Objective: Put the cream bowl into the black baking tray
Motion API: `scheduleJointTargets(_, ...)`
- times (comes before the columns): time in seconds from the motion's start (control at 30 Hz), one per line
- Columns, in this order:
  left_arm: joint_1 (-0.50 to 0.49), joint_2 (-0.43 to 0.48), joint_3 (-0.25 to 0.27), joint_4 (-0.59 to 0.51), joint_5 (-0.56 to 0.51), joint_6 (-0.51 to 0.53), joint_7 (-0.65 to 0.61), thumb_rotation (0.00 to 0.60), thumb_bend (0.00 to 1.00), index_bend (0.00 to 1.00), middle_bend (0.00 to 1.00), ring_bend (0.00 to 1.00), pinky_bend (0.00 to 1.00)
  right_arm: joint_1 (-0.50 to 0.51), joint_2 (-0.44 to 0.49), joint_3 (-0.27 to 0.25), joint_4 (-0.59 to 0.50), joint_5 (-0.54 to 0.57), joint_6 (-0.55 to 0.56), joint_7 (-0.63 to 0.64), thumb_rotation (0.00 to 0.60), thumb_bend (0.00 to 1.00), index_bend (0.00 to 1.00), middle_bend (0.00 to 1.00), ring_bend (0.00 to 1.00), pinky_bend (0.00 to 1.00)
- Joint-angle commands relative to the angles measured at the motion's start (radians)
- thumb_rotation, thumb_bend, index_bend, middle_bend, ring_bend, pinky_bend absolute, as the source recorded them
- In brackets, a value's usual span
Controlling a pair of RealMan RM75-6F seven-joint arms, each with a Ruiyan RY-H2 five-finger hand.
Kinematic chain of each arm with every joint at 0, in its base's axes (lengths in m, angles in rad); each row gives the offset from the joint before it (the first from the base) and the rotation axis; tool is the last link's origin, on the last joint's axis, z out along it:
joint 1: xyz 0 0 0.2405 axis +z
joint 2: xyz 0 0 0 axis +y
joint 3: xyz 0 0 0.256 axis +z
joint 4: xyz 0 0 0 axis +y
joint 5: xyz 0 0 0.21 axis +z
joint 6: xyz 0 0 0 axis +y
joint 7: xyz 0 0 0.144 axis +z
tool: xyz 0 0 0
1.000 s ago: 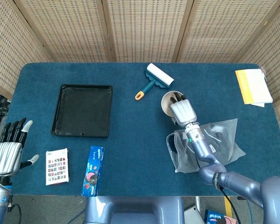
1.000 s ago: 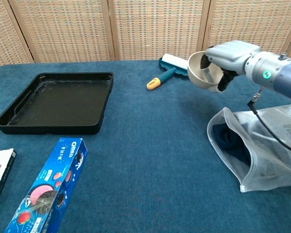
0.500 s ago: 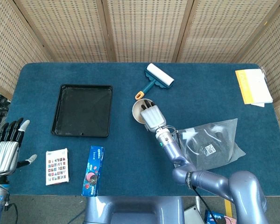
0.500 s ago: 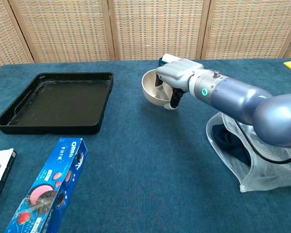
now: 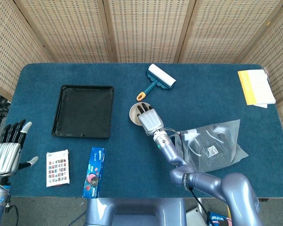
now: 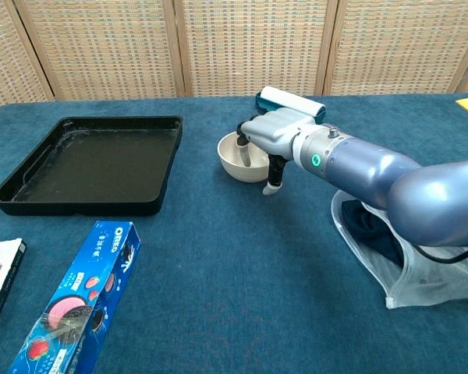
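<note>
The cream bowl (image 5: 136, 113) (image 6: 237, 155) is upright in the middle of the table, to the right of the black baking tray (image 5: 83, 111) (image 6: 86, 165). A strip of blue cloth separates bowl and tray. My right hand (image 5: 150, 120) (image 6: 271, 139) has let go of the bowl's right rim, fingers inside it and thumb outside. The bowl touches the cloth. My left hand (image 5: 7, 149) hangs open beyond the table's front left corner, holding nothing.
A lint roller (image 5: 156, 80) (image 6: 288, 100) lies just behind the bowl. A clear plastic bag (image 5: 210, 146) (image 6: 405, 241) sits under my right arm. An Oreo box (image 5: 94, 172) (image 6: 74, 300) and a card pack (image 5: 57, 167) lie in front of the tray. Yellow paper (image 5: 256, 87) is far right.
My right hand has carried the bowl leftward and lower, from above the bag's side to the table's middle near the tray. The left hand has barely shifted.
</note>
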Motion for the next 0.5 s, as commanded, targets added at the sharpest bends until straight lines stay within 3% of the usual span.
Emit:
scheduleJointTargets(0.03, 0.001, 0.000, 0.001, -0.002, 0.003, 0.003, 0.003, 0.600, 0.03, 0.00, 0.00, 0.00, 0.00, -0.008, 0.022, -0.004, -0.032, -0.007, 0.023, -0.014, 0.600, 0.27, 0.25, 0.03, 0.01, 0.25)
scheduleJointTargets(0.2, 0.002, 0.001, 0.002, -0.005, 0.009, 0.009, 0.004, 0.600, 0.03, 0.00, 0.00, 0.00, 0.00, -0.029, 0.085, 0.000, -0.131, -0.011, 0.086, -0.059, 0.600, 0.23, 0.09, 0.00, 0.00, 0.19)
scheduleJointTargets(0.5, 0.009, 0.004, 0.011, -0.019, 0.037, 0.029, 0.020, 0.600, 0.03, 0.00, 0.00, 0.00, 0.00, -0.175, 0.314, -0.034, -0.465, -0.068, 0.294, -0.088, 0.600, 0.20, 0.00, 0.00, 0.00, 0.15)
